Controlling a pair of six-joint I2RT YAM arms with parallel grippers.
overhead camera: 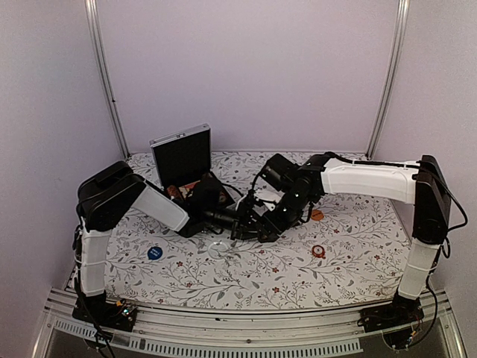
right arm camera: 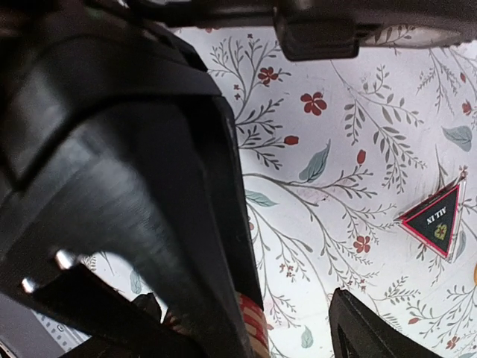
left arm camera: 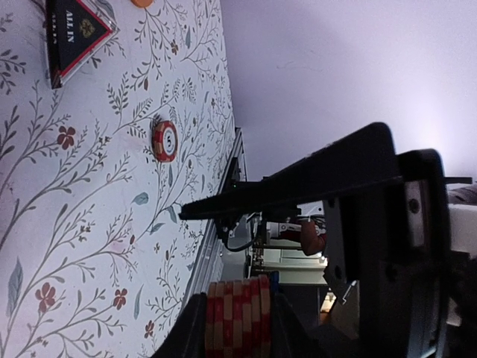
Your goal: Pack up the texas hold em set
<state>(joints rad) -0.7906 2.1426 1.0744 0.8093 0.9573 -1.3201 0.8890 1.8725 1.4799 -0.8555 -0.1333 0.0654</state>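
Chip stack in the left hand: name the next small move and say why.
Probably swing the left hand toward the open briefcase. It is shut on the chip stack, out in front of the case, and the case stands with its lid up behind that arm, so the stack likely belongs in it next.

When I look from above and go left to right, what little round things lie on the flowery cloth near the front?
Blue round token → pale round token → red-and-white chip.
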